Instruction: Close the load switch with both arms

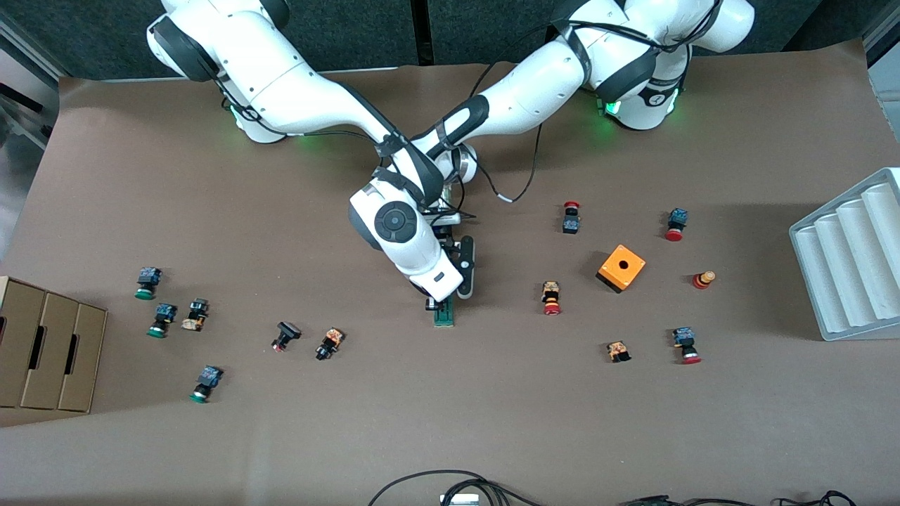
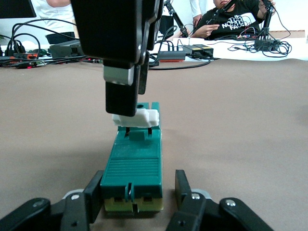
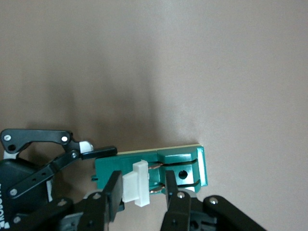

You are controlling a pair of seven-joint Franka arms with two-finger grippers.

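Brown worktop [image 1: 450, 422], both arms meeting at its middle.
The left end effector [image 2: 139, 195] squeezes the green load switch [image 1: 444, 314], lying at the orange box's [image 1: 621, 268] 9 o'clock; the right end effector [image 3: 142, 192] is closing around its white handle [image 3: 136, 189].

even, bright overhead light on the brown table [image 1: 211, 436], no glare. soft short shadows under the arms and beside the orange box [image 1: 621, 267] and white tray [image 1: 851, 260]. green glow at both bases. front view sharp, slight bend at edges. left wrist view crisp on the load switch [image 2: 134, 168], background soft. right wrist view mildly soft, broad dim shadow across the tabletop.
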